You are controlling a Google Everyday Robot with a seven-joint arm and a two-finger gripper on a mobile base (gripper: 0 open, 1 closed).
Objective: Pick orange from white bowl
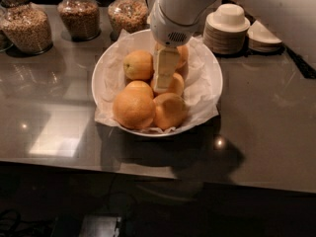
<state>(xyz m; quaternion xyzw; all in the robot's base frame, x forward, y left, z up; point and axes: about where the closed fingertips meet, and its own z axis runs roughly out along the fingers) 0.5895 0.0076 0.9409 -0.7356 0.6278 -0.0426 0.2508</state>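
Note:
The white bowl [94, 86], lined with crinkled white paper, stands mid-counter and holds several oranges. The largest orange [134, 108] lies at the front left, with another [171, 110] beside it and one [138, 64] at the back left. My gripper [164, 83] hangs from the white arm, pointing down at a slant into the middle of the bowl. Its tip is at an orange [176, 85] in the centre, which it partly hides. Another orange [182, 56] sits behind the gripper, mostly covered.
Three glass jars of grains [78, 17] stand along the back left. Stacks of small white bowls [226, 28] and plates [264, 36] are at the back right. The dark counter's front edge [148, 169] runs below the bowl.

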